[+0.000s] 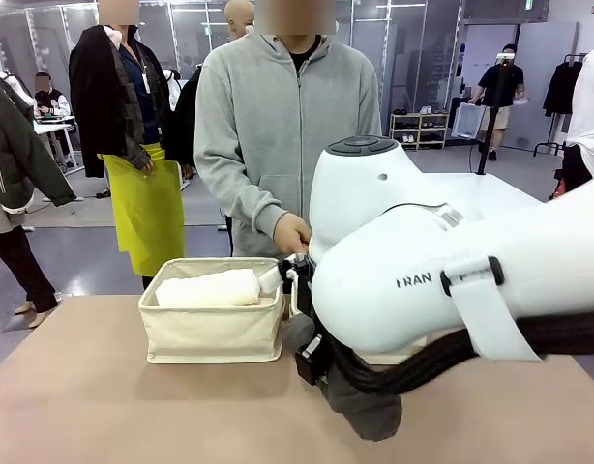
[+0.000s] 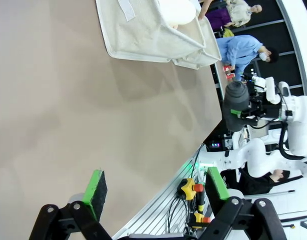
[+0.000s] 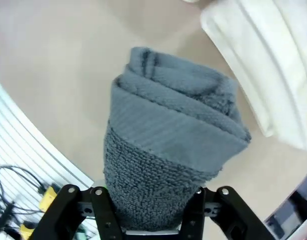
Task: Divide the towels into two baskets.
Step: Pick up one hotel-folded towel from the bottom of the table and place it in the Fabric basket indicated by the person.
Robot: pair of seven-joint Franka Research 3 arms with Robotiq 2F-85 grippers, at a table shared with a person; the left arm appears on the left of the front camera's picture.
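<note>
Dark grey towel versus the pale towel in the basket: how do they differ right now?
The dark grey towel is clamped in the right claw, off the table; the pale towel lies in the basket. One is charcoal, the other cream-white. The grey one hangs on end; the pale one lies flat. Both are rolled.

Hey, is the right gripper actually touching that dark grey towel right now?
Touching. The right wrist view shows the right gripper shut on the dark grey towel, its fingers pressing into the roll's sides, holding it above the table.

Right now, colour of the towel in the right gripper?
Dark grey towel; right wrist view shows it best.
</note>
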